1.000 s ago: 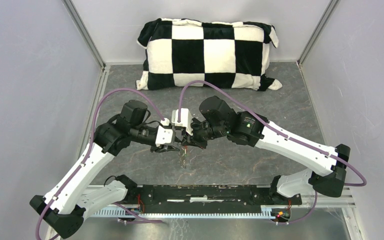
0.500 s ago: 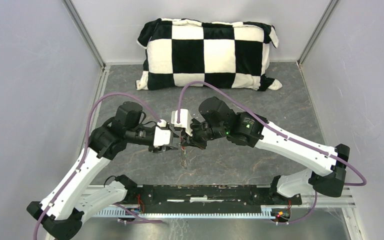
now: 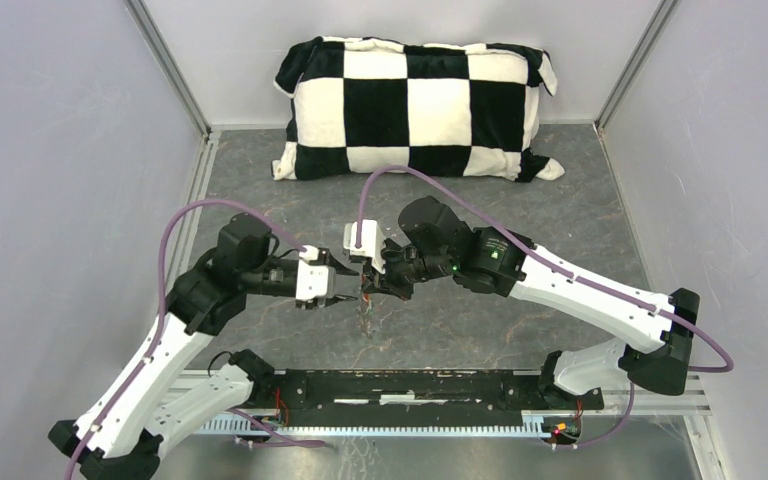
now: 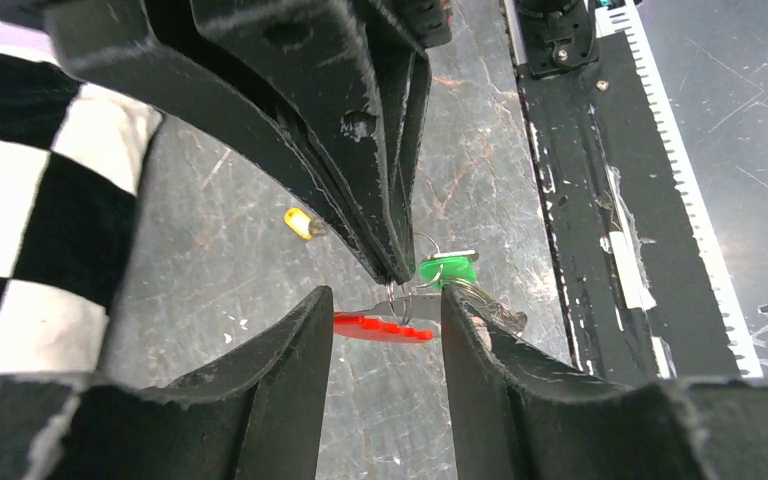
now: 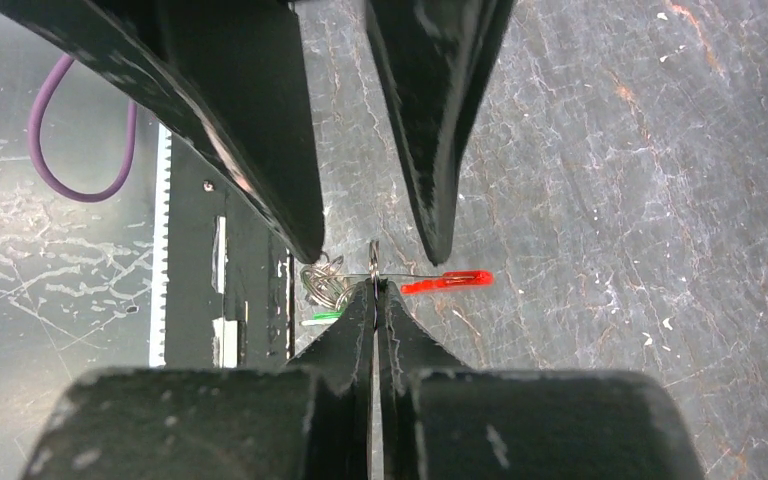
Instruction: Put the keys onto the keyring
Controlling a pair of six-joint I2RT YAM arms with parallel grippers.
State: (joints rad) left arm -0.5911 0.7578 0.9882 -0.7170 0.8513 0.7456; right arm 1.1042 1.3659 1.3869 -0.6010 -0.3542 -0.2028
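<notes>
Left wrist view: right gripper (image 4: pixel 396 272) clenched on thin silver keyring with red tag (image 4: pixel 380 326), held above the middle of the table (image 4: pixel 220 290); left gripper (image 4: pixel 385 298) released, jaws flanking the ring, empty. Beside the ring hangs the green-headed key (image 4: pixel 448 271), seemingly threaded; the brass-headed key (image 4: pixel 302 222) hangs with the bunch, behind the right gripper's fingers. No legible writing.

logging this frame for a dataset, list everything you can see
pillow: 1, black and white checks, back of table
table: 1, grey, under everything
rail: 1, black, near edge between the arm bases
cables: 2, purple, one looping over each arm
keyring: 1, silver with red tag, pinched above the table
green key: 1, green head, right by the keyring
yellow key: 1, yellow head, in the air by right fingers, with keyring
arms: 2, white and black, meeting mid-table
left fingers: 2, black, open around keyring
right fingers: 2, black, shut on keyring
</notes>
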